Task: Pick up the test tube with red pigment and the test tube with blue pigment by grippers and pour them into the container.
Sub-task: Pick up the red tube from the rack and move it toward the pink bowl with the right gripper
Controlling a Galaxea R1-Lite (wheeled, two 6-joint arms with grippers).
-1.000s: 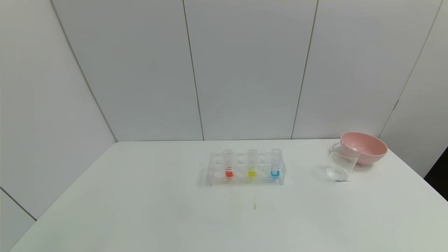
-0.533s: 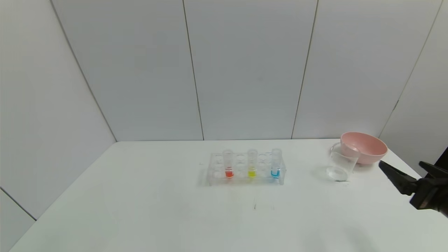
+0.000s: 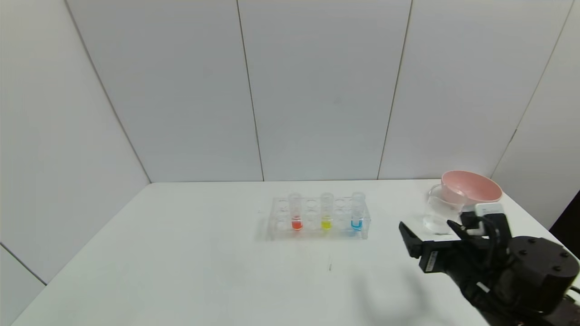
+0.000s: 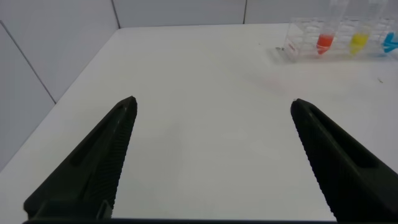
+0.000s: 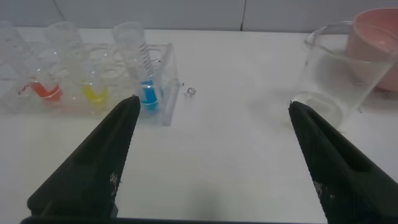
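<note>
Where table lay bare, right pincer (image 3: 430, 231) arrived, agape.

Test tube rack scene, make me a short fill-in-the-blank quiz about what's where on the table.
1. In the clear rack, the tube between the red test tube and the blue test tube holds ____ liquid.
2. The glass beaker stands right in front of the pink ____.
3. The right gripper has its fingers ____.
4. The tube nearest the right gripper is the ____ one.

Missing words: yellow; bowl; open; blue
</note>
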